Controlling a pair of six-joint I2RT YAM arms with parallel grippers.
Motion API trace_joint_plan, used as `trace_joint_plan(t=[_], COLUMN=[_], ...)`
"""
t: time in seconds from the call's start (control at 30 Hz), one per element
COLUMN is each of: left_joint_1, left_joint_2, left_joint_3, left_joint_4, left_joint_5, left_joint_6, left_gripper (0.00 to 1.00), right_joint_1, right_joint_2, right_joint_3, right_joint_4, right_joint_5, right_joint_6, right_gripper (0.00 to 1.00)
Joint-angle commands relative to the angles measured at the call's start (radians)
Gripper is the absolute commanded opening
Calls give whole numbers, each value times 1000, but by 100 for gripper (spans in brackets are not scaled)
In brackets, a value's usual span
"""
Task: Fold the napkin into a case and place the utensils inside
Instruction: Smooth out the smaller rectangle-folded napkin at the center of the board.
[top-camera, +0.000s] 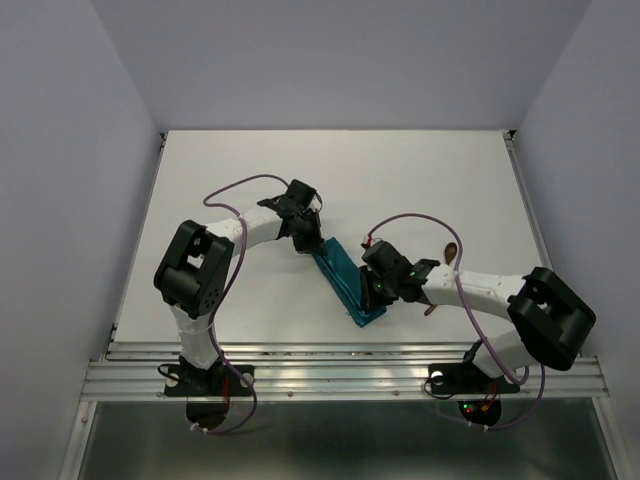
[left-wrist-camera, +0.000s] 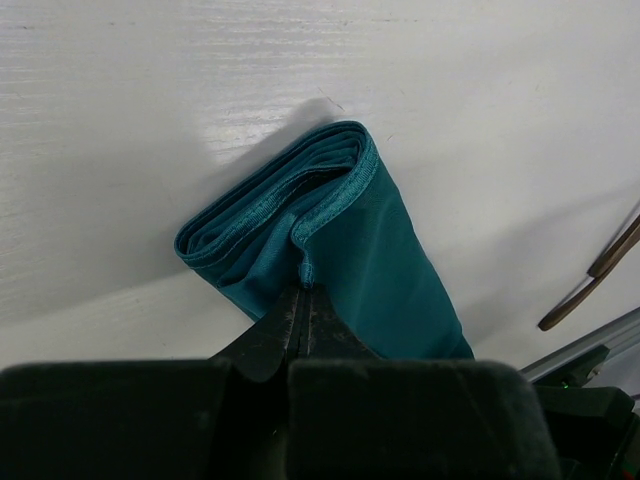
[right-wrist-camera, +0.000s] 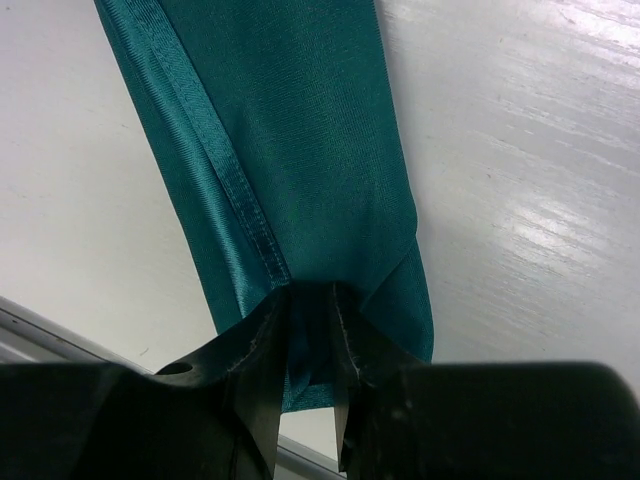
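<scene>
One napkin (top-camera: 346, 282), folded to a narrow strip, lies mid-table with its long axis from 11 to 5 o'clock. The left gripper (left-wrist-camera: 303, 290) is clamped on the hem at the 11 end; the right gripper (right-wrist-camera: 308, 302), jaws narrow, seems to pinch the 5 end. Two utensils (left-wrist-camera: 592, 272) lie at 3 o'clock, nearer the right arm

The case (top-camera: 345, 275) lies on the table (top-camera: 250, 180), slanting from far left to near right. The utensils (top-camera: 452, 252) lie right of it, seemingly partly under the right arm.
</scene>
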Motion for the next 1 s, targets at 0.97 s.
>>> trace_joint_plan(t=[0.97], left_joint_1=[5], left_joint_2=[-67], left_joint_3=[-14], left_joint_4=[-77], left_joint_5=[-75], left_joint_6=[140], left_gripper=[0], right_joint_1=[7], right_joint_2=[-28], right_joint_3=[-2], right_joint_4=[-35], right_joint_5=[90], right_joint_6=[-58], right_gripper=[35])
